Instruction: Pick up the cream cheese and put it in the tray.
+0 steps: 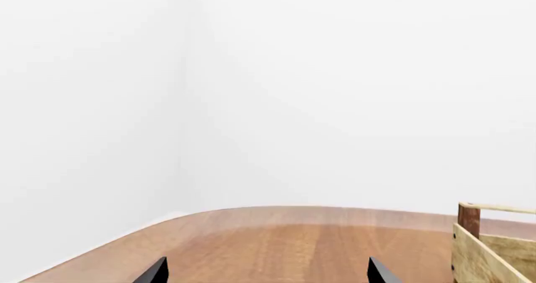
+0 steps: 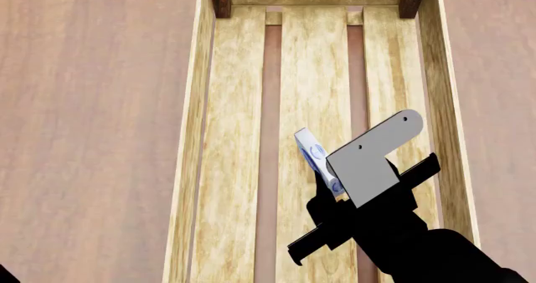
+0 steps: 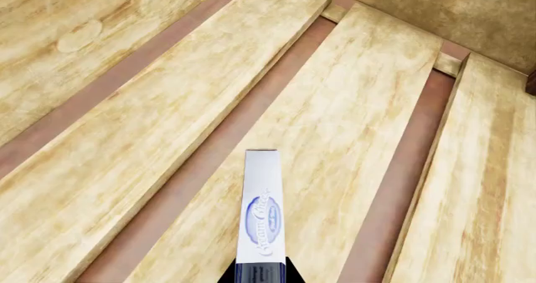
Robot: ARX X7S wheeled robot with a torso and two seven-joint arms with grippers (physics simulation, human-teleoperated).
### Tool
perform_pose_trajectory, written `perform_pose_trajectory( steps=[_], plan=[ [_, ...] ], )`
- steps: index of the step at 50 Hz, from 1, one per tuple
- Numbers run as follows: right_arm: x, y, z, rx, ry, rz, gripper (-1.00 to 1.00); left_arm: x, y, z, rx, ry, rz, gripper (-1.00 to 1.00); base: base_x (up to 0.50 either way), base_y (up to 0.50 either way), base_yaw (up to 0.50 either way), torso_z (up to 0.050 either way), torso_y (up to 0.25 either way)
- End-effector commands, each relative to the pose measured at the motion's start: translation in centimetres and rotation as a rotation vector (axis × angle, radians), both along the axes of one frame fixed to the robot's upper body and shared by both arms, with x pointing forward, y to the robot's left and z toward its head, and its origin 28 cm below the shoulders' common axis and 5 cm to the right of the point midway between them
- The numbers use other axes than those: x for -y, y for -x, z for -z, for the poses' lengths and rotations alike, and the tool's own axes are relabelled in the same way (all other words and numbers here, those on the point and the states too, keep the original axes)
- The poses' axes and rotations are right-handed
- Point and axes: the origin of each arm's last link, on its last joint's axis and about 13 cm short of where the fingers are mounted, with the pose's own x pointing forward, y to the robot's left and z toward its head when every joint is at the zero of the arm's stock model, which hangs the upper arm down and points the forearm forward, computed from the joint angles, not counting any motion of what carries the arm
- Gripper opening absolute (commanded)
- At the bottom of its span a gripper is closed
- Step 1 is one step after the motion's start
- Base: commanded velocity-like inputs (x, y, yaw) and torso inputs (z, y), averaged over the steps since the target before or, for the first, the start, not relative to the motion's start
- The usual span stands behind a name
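Left wrist view: we see our left pincer (image 1: 266, 273) only as two dark tips set wide apart with nothing between them, over bare tabletop (image 1: 293, 242); a corner of the tray (image 1: 490, 248) stands off to one side.

Head view: our right pincer (image 2: 328, 186) grips the cream cheese (image 2: 317, 160) on edge, above the tray's (image 2: 194, 138) middle slats. Its long axis runs roughly along the slats.

Right wrist view: the cream cheese (image 3: 261, 214) juts straight ahead from the closed tips of the right pincer (image 3: 261, 272); slats of the tray (image 3: 167, 126) lie beneath, with nothing in the way. We cannot tell the gap below.

Next, we judge: lower, then release.
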Motion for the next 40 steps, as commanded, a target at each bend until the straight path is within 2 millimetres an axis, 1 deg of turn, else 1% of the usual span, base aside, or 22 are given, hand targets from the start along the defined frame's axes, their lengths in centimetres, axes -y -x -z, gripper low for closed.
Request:
perform_pose_trajectory(
  steps=[1, 11, 12, 34, 40],
  plan=[
    [-0.12, -0.12, 0.14, -0.001, 0.008, -0.002, -1.0, 0.02, -0.05, 0.07, -0.005, -0.004, -0.001, 1.0, 0.0, 0.0, 0.0, 0.0, 0.0],
    [-0.01, -0.38, 0.38, -0.007, 0.002, 0.015, -1.0, 0.06, -0.07, 0.08, -0.011, -0.006, -0.001, 1.0, 0.0, 0.0, 0.0, 0.0, -0.002],
    [0.0, -0.39, 0.5, -0.006, 0.013, 0.02, 1.0, 0.07, -0.07, 0.08, -0.012, -0.007, -0.001, 1.0, 0.0, 0.0, 0.0, 0.0, 0.0],
    [0.15, -0.36, 0.66, 0.003, 0.013, 0.037, 1.0, 0.04, -0.1, 0.1, -0.012, -0.008, -0.002, 1.0, 0.0, 0.0, 0.0, 0.0, 0.0],
    [0.29, -0.1, 0.3, 0.017, 0.011, 0.042, 1.0, 0.01, -0.11, 0.11, -0.011, -0.007, -0.003, 1.0, 0.0, 0.0, 0.0, 0.0, 0.0]
  ],
)
